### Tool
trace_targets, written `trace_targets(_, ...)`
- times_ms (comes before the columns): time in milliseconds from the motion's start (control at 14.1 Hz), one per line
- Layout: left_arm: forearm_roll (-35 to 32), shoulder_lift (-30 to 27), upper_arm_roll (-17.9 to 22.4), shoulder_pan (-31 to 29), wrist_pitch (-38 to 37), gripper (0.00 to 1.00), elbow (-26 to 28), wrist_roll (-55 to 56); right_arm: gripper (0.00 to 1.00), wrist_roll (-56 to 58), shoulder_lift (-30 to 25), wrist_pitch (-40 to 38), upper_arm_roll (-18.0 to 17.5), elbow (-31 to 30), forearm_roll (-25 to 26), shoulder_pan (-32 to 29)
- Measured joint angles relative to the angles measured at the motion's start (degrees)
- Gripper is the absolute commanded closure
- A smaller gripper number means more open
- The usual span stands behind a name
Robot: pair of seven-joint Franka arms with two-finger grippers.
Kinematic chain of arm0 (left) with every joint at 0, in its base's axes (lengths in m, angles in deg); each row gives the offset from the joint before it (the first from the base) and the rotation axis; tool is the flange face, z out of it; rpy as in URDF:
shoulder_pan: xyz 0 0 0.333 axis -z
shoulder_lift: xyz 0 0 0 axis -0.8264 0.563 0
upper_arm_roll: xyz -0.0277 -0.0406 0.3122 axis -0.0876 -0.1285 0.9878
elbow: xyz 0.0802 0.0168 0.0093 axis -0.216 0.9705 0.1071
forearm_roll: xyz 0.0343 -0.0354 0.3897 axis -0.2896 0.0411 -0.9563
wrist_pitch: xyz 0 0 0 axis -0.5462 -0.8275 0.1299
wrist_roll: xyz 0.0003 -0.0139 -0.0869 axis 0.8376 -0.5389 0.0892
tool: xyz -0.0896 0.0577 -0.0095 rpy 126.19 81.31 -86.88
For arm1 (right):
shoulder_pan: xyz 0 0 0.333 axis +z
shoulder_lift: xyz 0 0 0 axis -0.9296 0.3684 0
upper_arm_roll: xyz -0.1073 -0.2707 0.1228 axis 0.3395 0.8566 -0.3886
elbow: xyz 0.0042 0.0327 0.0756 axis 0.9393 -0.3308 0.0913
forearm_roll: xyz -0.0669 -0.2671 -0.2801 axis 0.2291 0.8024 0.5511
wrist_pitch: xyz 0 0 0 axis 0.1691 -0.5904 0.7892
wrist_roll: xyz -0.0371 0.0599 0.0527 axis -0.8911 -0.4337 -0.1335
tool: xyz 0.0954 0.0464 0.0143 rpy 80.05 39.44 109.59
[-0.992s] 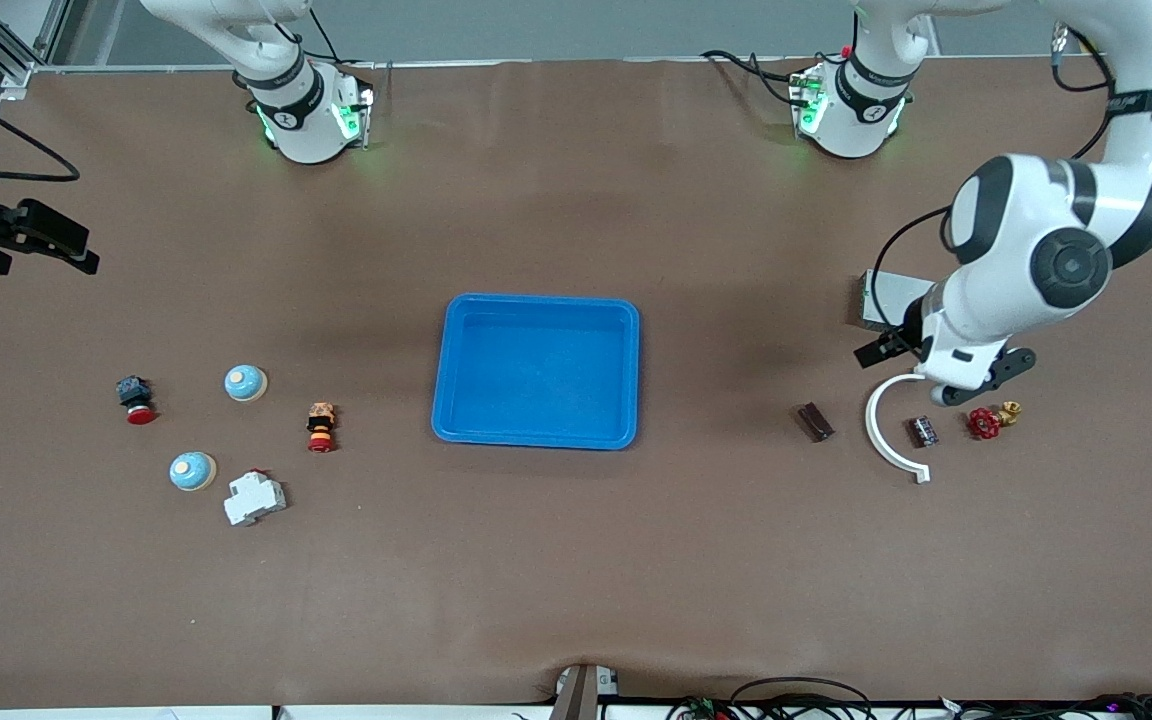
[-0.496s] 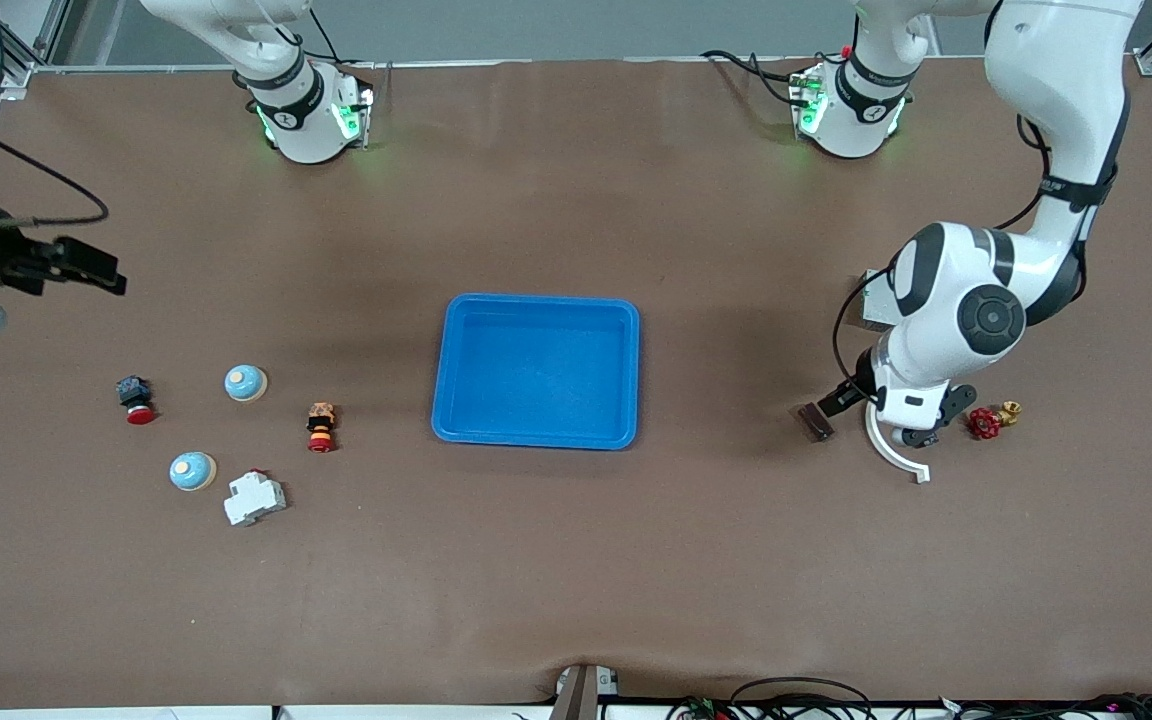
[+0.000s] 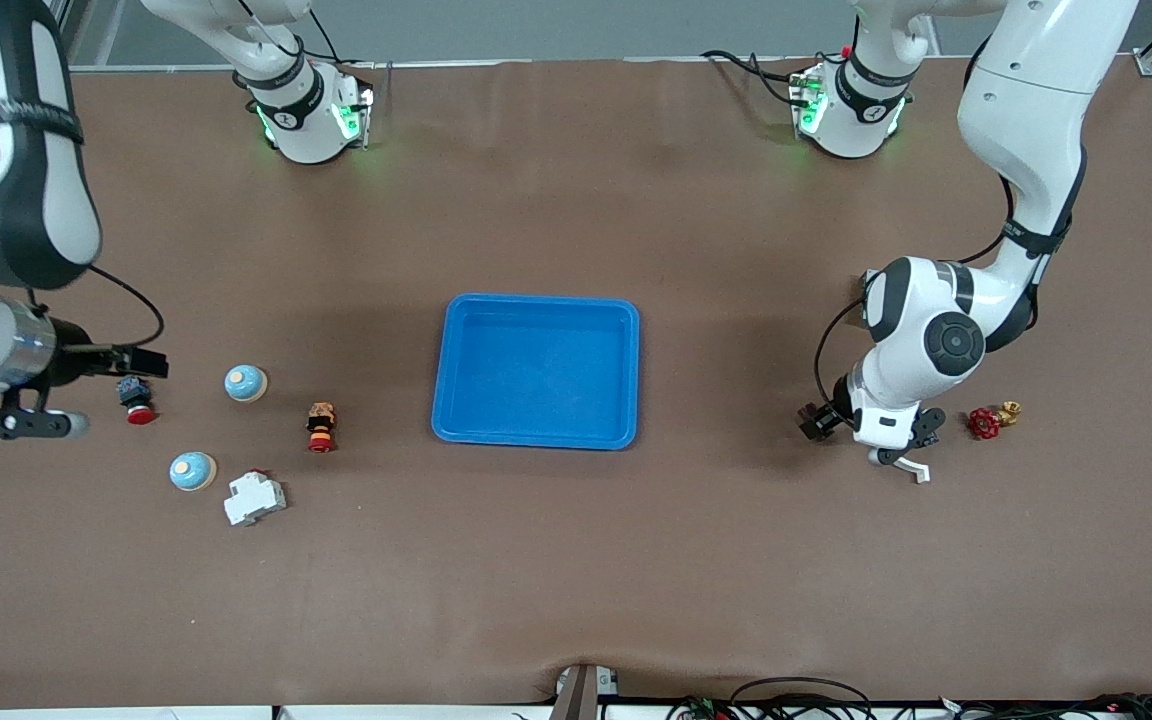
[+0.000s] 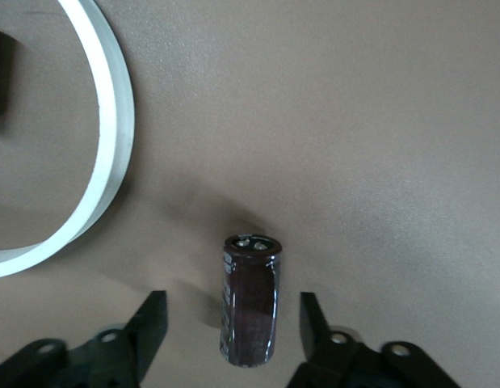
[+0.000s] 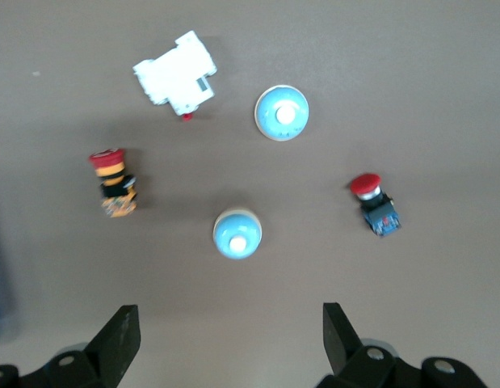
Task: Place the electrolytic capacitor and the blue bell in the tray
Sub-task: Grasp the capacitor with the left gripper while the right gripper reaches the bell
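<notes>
Brown capacitor (image 4: 250,301) lies between the left tool's (image 4: 232,323) spread fingers; right tool (image 5: 230,335) gapes empty.

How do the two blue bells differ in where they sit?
One blue bell sits farther from the front camera, between the two red-capped buttons; the other blue bell sits nearer that camera, beside the white breaker. Both are upright pale-blue domes with a light knob, outside the tray, untouched.

A smooth, shiny bright-blue plastic tray (image 3: 536,371) lies at the frame's centre on a matt brown table covering (image 3: 576,560). At the left wrist view's lower centre, a dark cylindrical capacitor (image 4: 250,301) wears a glossy sleeve.
</notes>
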Motion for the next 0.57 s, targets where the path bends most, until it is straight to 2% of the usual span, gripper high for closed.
trace_targets(142, 0.0, 0.1, 0.0, 0.2, 0.0, 0.77, 0.0, 0.0, 0.0, 0.3, 0.8, 5.5, 0.0, -4.3, 0.0, -0.5)
trace_targets(213, 0.0, 0.1, 0.0, 0.2, 0.0, 0.91, 0.0, 0.0, 0.0, 0.3, 0.9, 7.9, 0.0, -6.5, 0.0, -0.5)
trace_targets(284, 0.0, 0.1, 0.0, 0.2, 0.0, 1.0, 0.0, 0.0, 0.0, 0.4, 0.9, 10.7, 0.0, -8.7, 0.0, -0.5)
trace_targets(567, 0.0, 0.0, -0.1, 0.6, -0.1, 1.0, 0.0, 0.8, 0.0, 0.4, 1.2, 24.0, -0.1, -18.6, 0.0, -0.5)
